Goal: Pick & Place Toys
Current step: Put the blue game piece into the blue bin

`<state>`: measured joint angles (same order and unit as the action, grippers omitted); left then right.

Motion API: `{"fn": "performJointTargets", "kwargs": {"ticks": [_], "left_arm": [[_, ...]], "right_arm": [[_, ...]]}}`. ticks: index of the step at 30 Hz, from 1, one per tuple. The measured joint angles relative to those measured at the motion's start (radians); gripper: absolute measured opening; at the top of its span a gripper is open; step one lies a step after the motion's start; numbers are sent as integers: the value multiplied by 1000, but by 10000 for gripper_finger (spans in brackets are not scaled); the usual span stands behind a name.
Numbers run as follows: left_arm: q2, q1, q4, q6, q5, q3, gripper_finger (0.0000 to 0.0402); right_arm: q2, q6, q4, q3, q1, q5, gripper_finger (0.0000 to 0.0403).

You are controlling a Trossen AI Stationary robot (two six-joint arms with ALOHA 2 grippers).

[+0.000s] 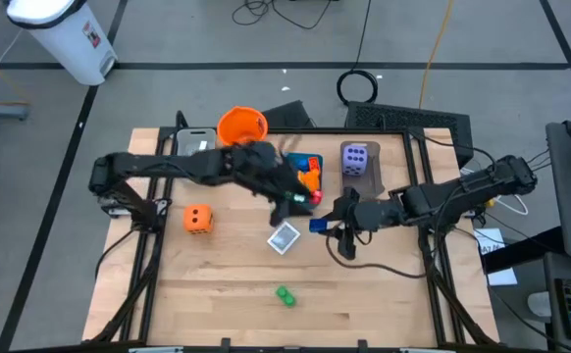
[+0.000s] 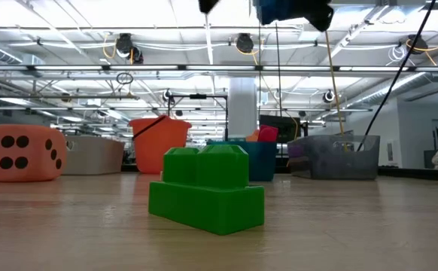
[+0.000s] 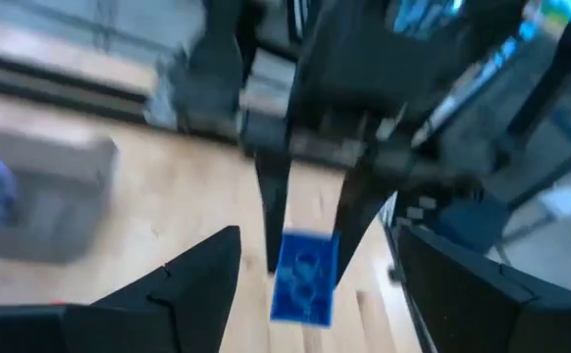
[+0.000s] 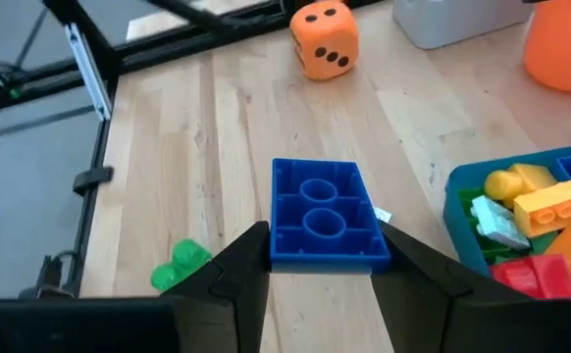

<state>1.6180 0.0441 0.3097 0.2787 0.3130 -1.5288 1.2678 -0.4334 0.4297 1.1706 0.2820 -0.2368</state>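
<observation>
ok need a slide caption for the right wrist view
Right gripper clamps a blue plastic brick above the wooden table, orange die and brick-filled teal tray beyond.

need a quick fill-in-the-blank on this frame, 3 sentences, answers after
1. The right gripper is shut on a ____ brick.
2. The die lying on the bare table near the left arm is ____.
3. The lone brick at the table's near edge is ____.

Answers: blue; orange; green
</observation>
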Motion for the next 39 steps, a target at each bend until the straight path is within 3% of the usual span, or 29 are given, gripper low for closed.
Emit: {"fn": "performJointTargets", "kwargs": {"ticks": [9, 17, 28, 34, 39], "left_arm": [[-218, 68, -128, 12, 0, 0, 285], [-361, 76, -251, 4, 0, -1, 285], [-423, 76, -224, 3, 14, -1, 285], [-422, 76, -198, -9, 104, -1, 285], [-422, 76, -180, -8, 172, -1, 285]], "right_arm": [[6, 35, -15, 0, -244, 168, 142], [129, 94, -19, 9, -439, 347, 142], [399, 240, 124, 267, -519, 399, 142], [545, 293, 271, 419, -540, 398, 145], [615, 315, 324, 470, -537, 399, 142]]}}
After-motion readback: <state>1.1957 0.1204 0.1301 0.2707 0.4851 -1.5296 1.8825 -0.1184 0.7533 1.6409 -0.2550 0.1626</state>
